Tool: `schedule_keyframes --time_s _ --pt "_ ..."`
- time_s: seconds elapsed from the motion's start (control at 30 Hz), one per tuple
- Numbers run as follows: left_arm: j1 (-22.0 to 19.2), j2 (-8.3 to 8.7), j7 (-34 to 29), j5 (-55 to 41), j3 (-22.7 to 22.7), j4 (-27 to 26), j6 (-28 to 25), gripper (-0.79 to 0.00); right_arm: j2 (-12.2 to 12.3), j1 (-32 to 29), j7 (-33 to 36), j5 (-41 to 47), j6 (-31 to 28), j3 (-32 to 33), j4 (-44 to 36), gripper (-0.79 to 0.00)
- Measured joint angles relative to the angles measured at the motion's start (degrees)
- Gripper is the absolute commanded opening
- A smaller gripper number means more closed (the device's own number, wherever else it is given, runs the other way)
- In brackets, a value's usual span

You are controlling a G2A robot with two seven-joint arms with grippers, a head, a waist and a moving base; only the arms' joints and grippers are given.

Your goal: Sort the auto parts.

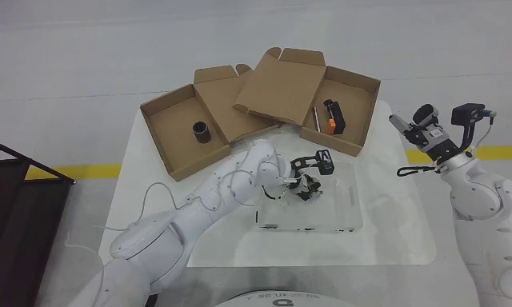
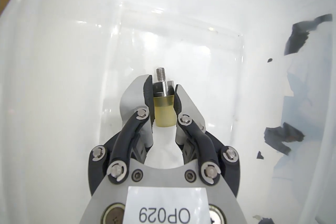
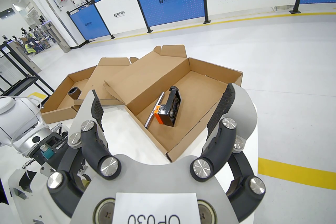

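Inside the clear bin (image 1: 344,211), we saw the left pincer (image 2: 162,88) pinching a small stud (image 2: 164,107): pale yellow barrel, steel collar, threaded tip. The right pincer (image 3: 162,96) hung spread beside the tabletop (image 1: 160,187).

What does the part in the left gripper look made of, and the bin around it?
The part in the left gripper: its threaded stud and collar look like bare metal, silvery with a dull shine; the pale yellow body looks like matte rubber or plastic, unclear which. The bin: probably clear plastic, with see-through walls showing glare.
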Motion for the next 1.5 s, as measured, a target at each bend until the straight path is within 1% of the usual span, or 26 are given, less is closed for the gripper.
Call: schedule_keyframes --time_s 0.1,0.2,0.23,0.33,0.37,0.43,0.47,0.53,0.57,0.63,0.67,0.73,0.77,0.8,0.83,0.9,1.0,1.03,1.1,1.2,1.27,1.37,1.5 --pt "-0.07 0.07 0.05 1.79 0.01 -4.57 1.75 -0.785 0.0 0.0 0.0 0.0 0.0 0.0 0.0 0.0" --pt "1.2 1.0 -0.37 4.34 -1.0 -11.51 4.75 -0.785 0.0 0.0 0.0 0.0 0.0 0.0 0.0 0.0" --pt "1.88 1.51 -0.65 5.36 -1.65 -13.88 5.97 -0.785 0.0 0.0 0.0 0.0 0.0 0.0 0.0 0.0" --pt "5.51 4.1 -2.41 10.1 -5.47 -22.38 11.06 -0.785 0.0 0.0 0.0 0.0 0.0 0.0 0.0 0.0" --pt "7.73 5.45 -3.15 12.3 -7.75 -26.24 12.99 -0.785 0.0 0.0 0.0 0.0 0.0 0.0 0.0 0.0" --pt "12.05 7.68 -3.81 15.34 -12.05 -32.71 15.04 -0.785 0.0 0.0 0.0 0.0 0.0 0.0 0.0 0.0" --pt "15.61 9.26 -4.26 17.37 -15.47 -37.3 15.85 -0.785 0.0 0.0 0.0 0.0 0.0 0.0 0.0 0.0" --pt "21.64 11.5 -4.88 20.17 -20.89 -44.22 16.21 -0.785 0.0 0.0 0.0 0.0 0.0 0.0 0.0 0.0" --pt "25.81 12.83 -4.87 21.71 -24.66 -48.55 16.13 -0.785 0.0 0.0 0.0 0.0 0.0 0.0 0.0 0.0" --pt "31.94 14.51 -4.22 23.81 -30.36 -54.19 15.93 -0.785 0.0 0.0 0.0 0.0 0.0 0.0 0.0 0.0" --pt "35.89 15.41 -2.99 24.96 -34.07 -57.39 16.07 -0.785 0.0 0.0 0.0 0.0 0.0 0.0 0.0 0.0" --pt "41.5 16.38 0.42 25.41 -38.98 -61.07 16.51 -0.785 0.0 0.0 0.0 0.0 0.0 0.0 0.0 0.0" --pt "44.68 16.68 3.35 24.97 -41.4 -62.58 16.74 -0.785 0.0 0.0 0.0 0.0 0.0 0.0 0.0 0.0" --pt "46.23 16.74 5.01 24.79 -42.3 -62.89 16.79 -0.785 0.0 0.0 0.0 0.0 0.0 0.0 0.0 0.0" --pt "46.78 16.73 5.71 24.75 -42.33 -62.84 16.8 -0.785 0.0 0.0 0.0 0.0 0.0 0.0 0.0 0.0" --pt "45.57 16.69 4.25 24.75 -41.69 -62.63 16.79 -0.785 0.0 0.0 0.0 0.0 0.0 0.0 0.0 0.0" --pt "45.23 16.69 3.57 24.86 -41.58 -62.52 16.82 -0.785 0.0 0.0 0.0 0.0 0.0 0.0 0.0 0.0" --pt "45.35 16.7 3.94 25.07 -41.52 -62.19 17.08 -0.785 0.0 0.0 0.0 0.0 0.0 0.0 0.0 0.0" --pt "45.5 16.71 6.22 25.1 -42.21 -61.02 19.24 -0.785 0.0 0.0 0.0 0.0 0.0 0.0 0.0 0.0" --pt "46.51 17.05 9.81 27.17 -46.01 -60.23 24.07 -0.785 0.0 0.0 0.0 0.0 0.0 0.0 0.0 0.0" --pt "48.07 17.44 11.57 27.65 -49.88 -60.08 26.46 -0.785 0.0 0.0 0.0 0.0 0.0 0.0 0.0 0.0" --pt "50.38 17.98 13.94 25.89 -55.76 -58.51 27.74 -0.785 0.0 0.0 0.0 0.0 0.0 0.0 0.0 0.0" --pt "51.09 18.3 17.41 22.24 -60.72 -53.11 28.34 -0.785 0.0 0.0 0.0 0.0 0.0 0.0 0.0 0.0"
